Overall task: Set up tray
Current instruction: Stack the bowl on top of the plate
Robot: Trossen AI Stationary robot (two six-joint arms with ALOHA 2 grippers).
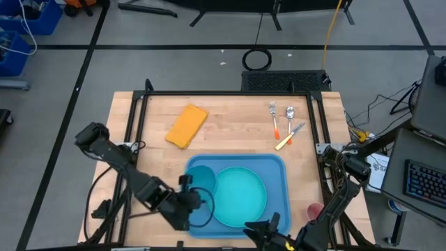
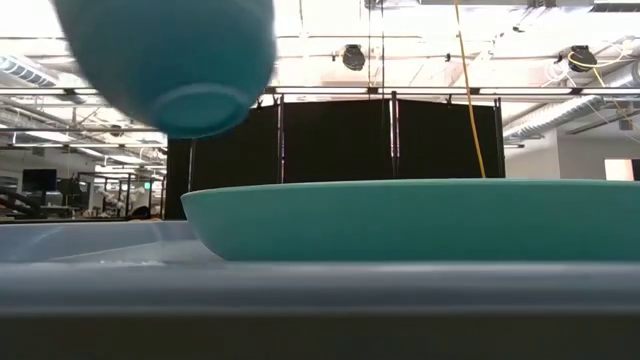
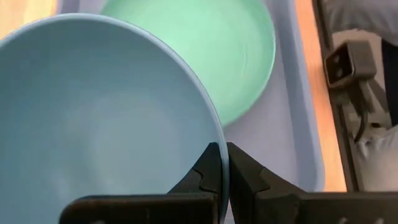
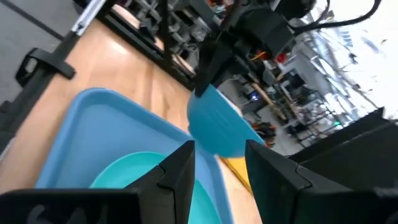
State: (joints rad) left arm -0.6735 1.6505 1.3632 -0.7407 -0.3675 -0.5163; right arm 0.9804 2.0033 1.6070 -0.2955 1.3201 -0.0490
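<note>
The blue tray (image 1: 279, 167) lies at the table's near middle, and a round teal plate (image 1: 240, 195) rests flat on it. A small blue bowl (image 1: 201, 183) hangs tilted above the tray's left part; the low view shows the bowl (image 2: 170, 60) in the air with its base showing. My left gripper (image 3: 221, 149) is shut on the bowl's rim. My right gripper (image 4: 217, 165) stands open over the tray's near edge, with nothing between its fingers. My left gripper pinches the bowl's rim (image 3: 222, 180) on the side nearest the arm, one finger inside the bowl and one outside. The fingers come slanting down from the table's near left. The bowl is lifted clear of the tray and tilted.
An orange cloth (image 1: 187, 125) lies at the far left of the table. A fork (image 1: 274, 118), a spoon (image 1: 290, 115) and a yellow-handled knife (image 1: 289, 136) lie at the far right. A pink cup (image 1: 313, 209) stands right of the tray.
</note>
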